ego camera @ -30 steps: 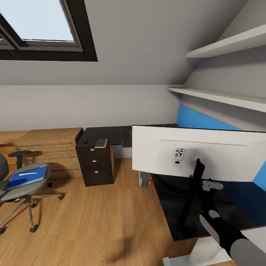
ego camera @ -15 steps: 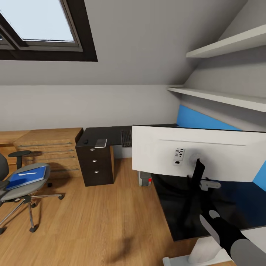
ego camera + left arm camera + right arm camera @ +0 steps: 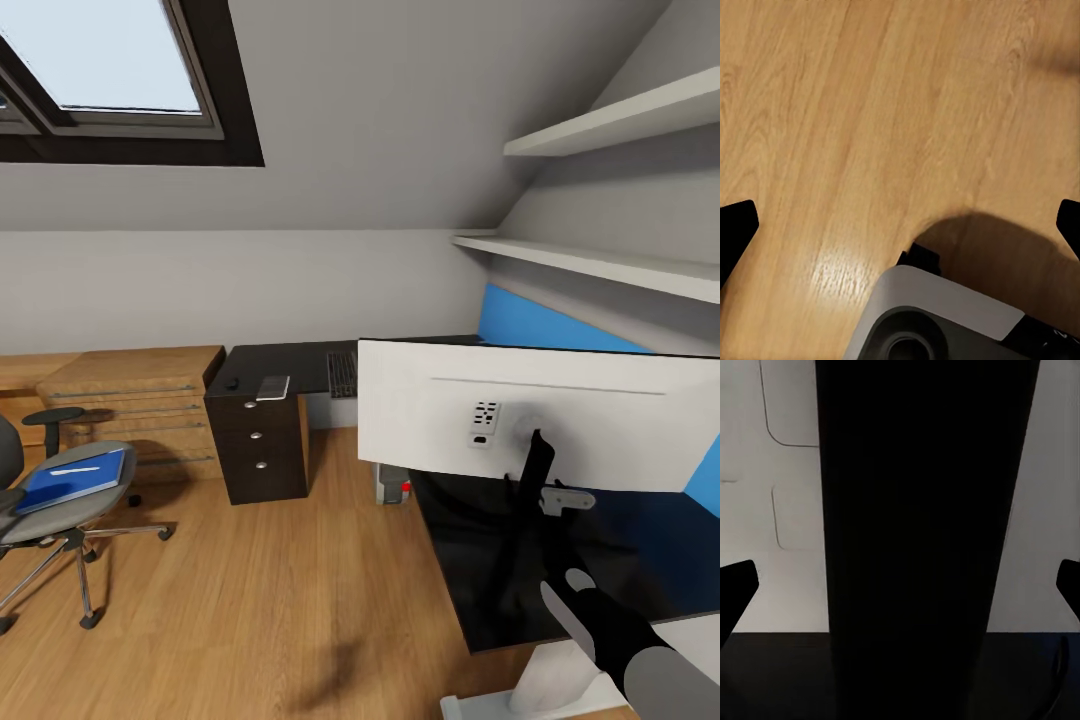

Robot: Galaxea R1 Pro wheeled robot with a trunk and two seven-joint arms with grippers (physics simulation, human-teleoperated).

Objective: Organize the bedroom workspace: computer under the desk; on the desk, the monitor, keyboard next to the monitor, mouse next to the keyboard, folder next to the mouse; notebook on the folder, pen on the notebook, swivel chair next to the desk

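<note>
The monitor [image 3: 540, 415] stood on the desk [image 3: 470, 580] near its front edge, white back toward the camera. The right gripper [image 3: 565, 498] sat at the monitor's thin black stand; in the right wrist view that stand [image 3: 919, 540] rose between the two fingertips [image 3: 735, 589], which were spread wide and apart from it. The left gripper [image 3: 900, 225] hung opened over the wood floor [image 3: 870, 112]. Far along the desk lay the keyboard [image 3: 342, 373], notebook [image 3: 273, 387] and mouse [image 3: 232, 382]. The folder [image 3: 75, 478] rested on the swivel chair [image 3: 50, 500], well apart from both grippers.
</note>
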